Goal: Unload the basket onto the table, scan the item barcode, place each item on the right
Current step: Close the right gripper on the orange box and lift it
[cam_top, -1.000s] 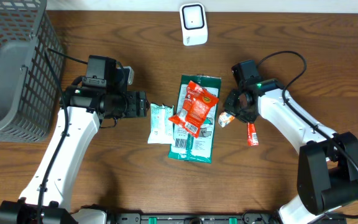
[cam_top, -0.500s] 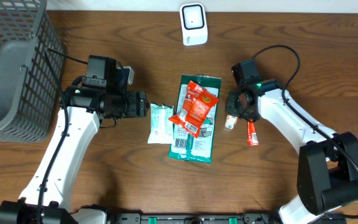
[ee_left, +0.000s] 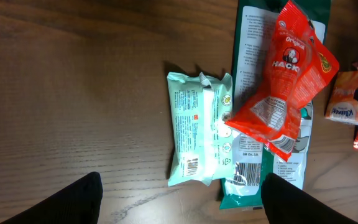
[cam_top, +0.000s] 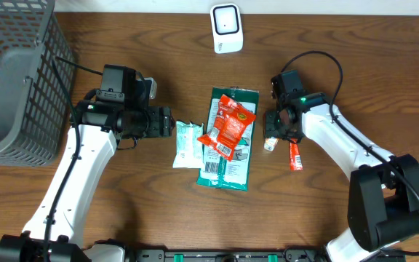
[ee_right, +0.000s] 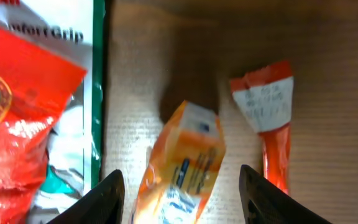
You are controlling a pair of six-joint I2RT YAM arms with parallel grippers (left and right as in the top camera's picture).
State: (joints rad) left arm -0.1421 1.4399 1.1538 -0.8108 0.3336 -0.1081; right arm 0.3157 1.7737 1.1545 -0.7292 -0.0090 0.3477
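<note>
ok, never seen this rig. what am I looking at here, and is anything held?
Two robot arms at a wooden table, each ending in a two-finger claw. One picture looks down from above; the other two come from cameras on the wrists, so the dark shapes at their lower edge are that claw's own fingers. On the table: a dark green bag with a red snack bag on top, a mint packet beside it, a small orange packet and a red sachet. A white scanner stands at the far edge, a plastic basket at the table's left end. Nothing is held: the left claw is open beside the mint packet, the right claw open with the orange packet lying between its fingers.
</note>
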